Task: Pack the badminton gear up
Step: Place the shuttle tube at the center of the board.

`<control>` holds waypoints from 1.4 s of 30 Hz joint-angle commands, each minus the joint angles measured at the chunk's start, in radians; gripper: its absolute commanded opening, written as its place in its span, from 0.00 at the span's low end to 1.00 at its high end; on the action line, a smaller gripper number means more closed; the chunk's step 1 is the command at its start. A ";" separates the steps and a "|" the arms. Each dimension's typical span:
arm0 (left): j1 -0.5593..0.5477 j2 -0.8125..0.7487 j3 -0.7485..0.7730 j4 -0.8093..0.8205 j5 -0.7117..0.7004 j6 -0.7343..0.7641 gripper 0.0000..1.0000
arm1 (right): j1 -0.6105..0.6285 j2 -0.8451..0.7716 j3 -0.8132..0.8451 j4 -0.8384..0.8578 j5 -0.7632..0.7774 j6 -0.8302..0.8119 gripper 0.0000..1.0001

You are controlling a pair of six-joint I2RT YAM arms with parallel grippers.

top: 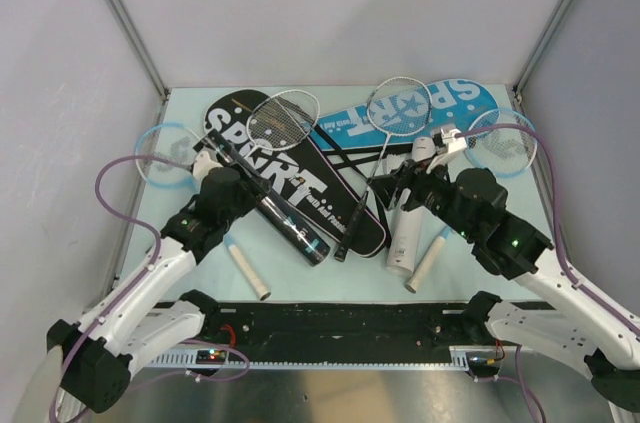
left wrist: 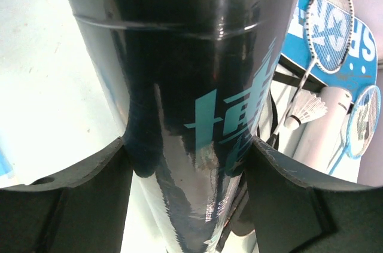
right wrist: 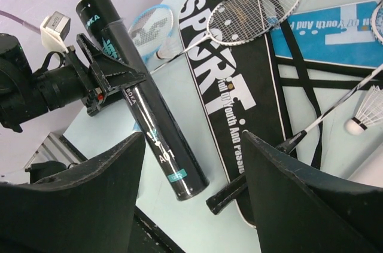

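Note:
My left gripper [top: 236,171] is shut on the long black tube [top: 283,211], near its upper end; both pads press its sides [left wrist: 197,115]. The tube slants down toward the near edge, partly over the black "SPORT" cover [top: 300,178]. My right gripper [right wrist: 192,135] hovers open above that cover's narrow end, nothing between its fingers. A white tube [top: 402,235] lies under the right arm. The shuttlecock [right wrist: 364,113] rests by the blue cover [top: 445,106]. Two silver rackets [top: 284,121] [top: 398,105] lie across the covers.
Light-blue rackets lie at the left edge [top: 165,153] and right edge [top: 503,140], white grips [top: 247,275] [top: 427,261] pointing toward the near rail [top: 340,328]. Grey walls and metal posts enclose the pale table [top: 340,273] on three sides.

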 commanded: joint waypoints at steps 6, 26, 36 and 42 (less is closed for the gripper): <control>0.021 0.127 -0.041 0.020 -0.024 -0.175 0.32 | -0.060 0.048 -0.011 -0.015 -0.048 0.040 0.70; 0.007 0.243 -0.088 0.015 0.021 -0.137 0.64 | -0.169 0.131 -0.041 -0.116 0.001 0.012 0.70; -0.028 0.210 -0.081 0.015 -0.033 -0.101 0.83 | -0.301 0.127 -0.149 -0.156 0.024 0.034 0.70; -0.029 0.163 -0.049 0.015 -0.062 -0.010 0.83 | -0.332 0.173 -0.171 -0.139 0.055 0.058 0.70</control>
